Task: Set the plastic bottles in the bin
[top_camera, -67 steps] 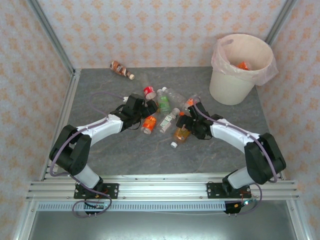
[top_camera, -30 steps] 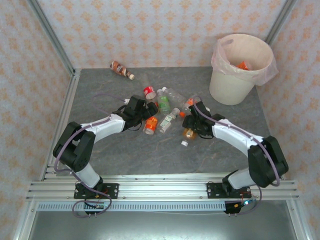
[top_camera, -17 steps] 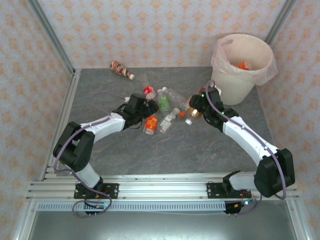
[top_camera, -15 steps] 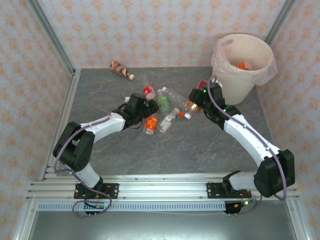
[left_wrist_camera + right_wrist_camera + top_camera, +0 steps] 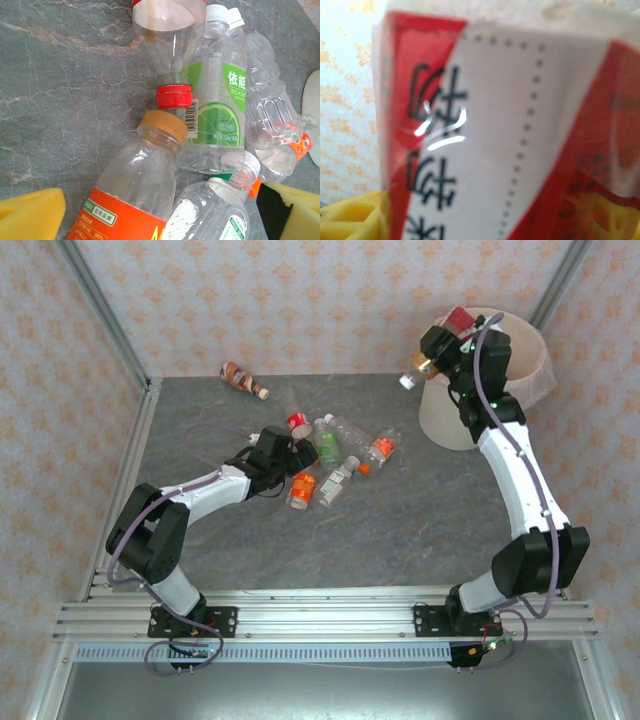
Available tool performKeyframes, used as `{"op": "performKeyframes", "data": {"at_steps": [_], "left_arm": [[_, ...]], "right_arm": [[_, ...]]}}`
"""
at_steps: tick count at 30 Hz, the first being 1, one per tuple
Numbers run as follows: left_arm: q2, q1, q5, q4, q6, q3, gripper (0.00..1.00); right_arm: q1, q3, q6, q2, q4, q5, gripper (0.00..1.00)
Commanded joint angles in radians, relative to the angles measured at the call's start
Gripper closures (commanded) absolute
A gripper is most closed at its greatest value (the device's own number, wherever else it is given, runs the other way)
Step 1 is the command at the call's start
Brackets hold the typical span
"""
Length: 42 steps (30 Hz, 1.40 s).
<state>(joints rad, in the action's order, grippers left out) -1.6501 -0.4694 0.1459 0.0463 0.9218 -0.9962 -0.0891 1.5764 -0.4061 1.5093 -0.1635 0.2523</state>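
Far right on the table, the cream bin (image 5: 452,426) with a pink liner is standing, and the right gripper (image 5: 440,342) is hanging beside its rim, clamping a red-and-white-labelled bottle (image 5: 420,365). Left gripper (image 5: 292,454) is sitting wide open over the bottle cluster (image 5: 342,454) mid-table, yellow pads (image 5: 31,214) flanking an orange-label bottle (image 5: 131,200). Brown bottle (image 5: 243,378) is lying apart by the back wall.
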Motion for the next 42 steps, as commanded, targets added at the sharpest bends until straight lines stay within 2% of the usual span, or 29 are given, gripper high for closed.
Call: {"op": "performKeyframes", "data": {"at_steps": [1, 10, 17, 23, 27, 34, 36, 37, 38, 42], "left_arm": [[0.039, -0.005, -0.004, 0.065, -0.043, -0.023, 0.00], [0.152, -0.005, -0.088, 0.156, -0.100, 0.023, 0.00], [0.205, -0.003, -0.134, 0.185, -0.117, 0.065, 0.00], [0.229, -0.003, -0.149, 0.213, -0.135, 0.068, 0.00], [0.236, -0.003, -0.152, 0.214, -0.132, 0.072, 0.00], [0.228, -0.003, -0.147, 0.210, -0.126, 0.070, 0.00], [0.226, -0.003, -0.146, 0.209, -0.124, 0.068, 0.00], [0.226, -0.002, -0.146, 0.208, -0.124, 0.068, 0.00], [0.226, -0.003, -0.146, 0.207, -0.124, 0.068, 0.00], [0.224, -0.003, -0.148, 0.205, -0.121, 0.074, 0.00]], "right_arm": [[0.046, 0.100, 0.019, 0.061, -0.020, 0.084, 0.38], [0.196, 0.435, -0.090, 0.300, -0.123, 0.189, 0.38], [0.253, 0.611, -0.041, 0.428, -0.236, 0.070, 0.38], [0.266, 0.698, 0.101, 0.502, -0.329, -0.058, 0.37], [0.267, 0.754, 0.148, 0.556, -0.391, -0.076, 0.36], [0.266, 0.810, 0.104, 0.614, -0.402, 0.076, 0.31], [0.266, 0.835, 0.087, 0.632, -0.395, 0.132, 0.25], [0.266, 0.854, 0.080, 0.642, -0.395, 0.163, 0.17], [0.266, 0.868, 0.073, 0.650, -0.396, 0.184, 0.13], [0.267, 0.890, 0.062, 0.655, -0.392, 0.223, 0.09]]}}
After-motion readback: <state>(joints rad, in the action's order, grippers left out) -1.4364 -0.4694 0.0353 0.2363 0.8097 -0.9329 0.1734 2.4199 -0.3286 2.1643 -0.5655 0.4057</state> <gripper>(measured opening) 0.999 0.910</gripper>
